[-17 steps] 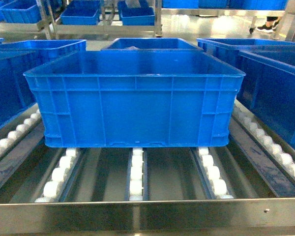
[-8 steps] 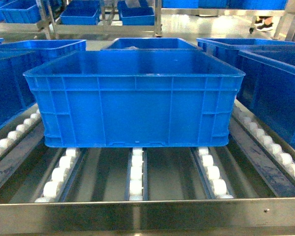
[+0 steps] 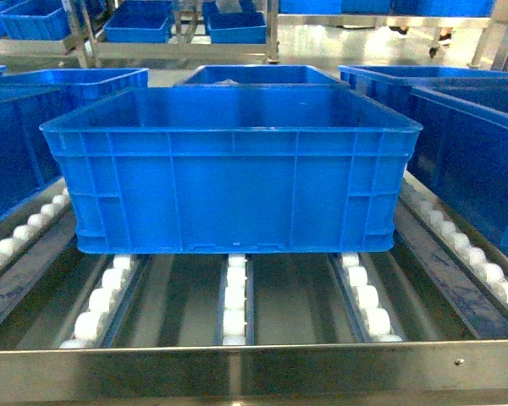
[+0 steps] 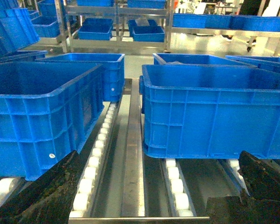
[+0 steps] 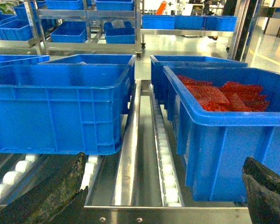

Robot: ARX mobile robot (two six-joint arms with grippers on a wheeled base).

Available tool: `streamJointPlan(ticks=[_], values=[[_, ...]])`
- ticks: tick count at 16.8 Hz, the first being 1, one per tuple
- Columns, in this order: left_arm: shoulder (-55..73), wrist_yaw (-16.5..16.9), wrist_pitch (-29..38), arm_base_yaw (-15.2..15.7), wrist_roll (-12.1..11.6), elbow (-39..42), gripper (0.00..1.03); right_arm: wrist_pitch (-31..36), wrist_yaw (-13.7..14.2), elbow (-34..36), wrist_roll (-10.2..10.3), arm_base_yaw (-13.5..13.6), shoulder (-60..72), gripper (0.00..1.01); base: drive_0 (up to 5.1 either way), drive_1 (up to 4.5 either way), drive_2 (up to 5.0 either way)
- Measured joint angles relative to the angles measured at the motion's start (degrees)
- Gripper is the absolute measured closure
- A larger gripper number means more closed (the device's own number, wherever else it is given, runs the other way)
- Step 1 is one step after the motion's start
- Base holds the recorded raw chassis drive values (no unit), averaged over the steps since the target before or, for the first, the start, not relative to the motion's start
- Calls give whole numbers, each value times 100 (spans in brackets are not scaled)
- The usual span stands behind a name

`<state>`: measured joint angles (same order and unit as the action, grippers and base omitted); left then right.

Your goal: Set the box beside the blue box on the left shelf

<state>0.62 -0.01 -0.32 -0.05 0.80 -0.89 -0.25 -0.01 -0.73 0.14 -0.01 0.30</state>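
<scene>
On the left, a neighbouring blue crate (image 4: 42, 112) sits on its own roller lane. The box (image 3: 233, 169) stands in the middle lane of the left shelf (image 3: 254, 364), resting on white rollers (image 3: 235, 300), untouched. Both arms hang back at the shelf's front edge, jaws apart and holding nothing. To finish well, I would judge it best to withdraw straight, without nudging the box. Only the right wrist view shows red packets (image 5: 221, 95) in the crate (image 5: 224, 140) on the right.
</scene>
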Motion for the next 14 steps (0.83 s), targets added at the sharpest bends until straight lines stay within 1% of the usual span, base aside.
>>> streamJointPlan(ticks=[14], values=[[0, 0, 0, 0, 0, 0, 5, 0, 0, 0, 0, 0, 0, 3, 0, 0, 0]])
